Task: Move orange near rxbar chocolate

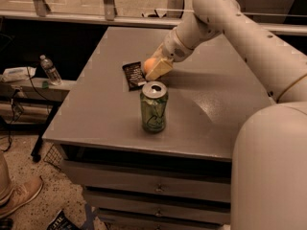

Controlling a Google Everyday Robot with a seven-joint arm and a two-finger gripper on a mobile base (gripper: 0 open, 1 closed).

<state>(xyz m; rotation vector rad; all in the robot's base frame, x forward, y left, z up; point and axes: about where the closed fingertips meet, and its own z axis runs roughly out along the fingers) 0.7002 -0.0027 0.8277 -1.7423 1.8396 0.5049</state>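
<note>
Gripper opening at orange (149, 63), low over far-left area of surface (96, 123), fruit peeking out on left side. Sits just right of rxbar chocolate (134, 75), by wrapper's far end; can't tell if touching. Standing upright nearer cam: green can (153, 107), apart from both.

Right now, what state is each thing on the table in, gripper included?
gripper: low over the table, against the orange.
orange: at the gripper, beside the rxbar chocolate.
rxbar chocolate: lying flat on the table.
green can: upright, nearer the front edge.
water bottle: upright, capped, off the table.
</note>
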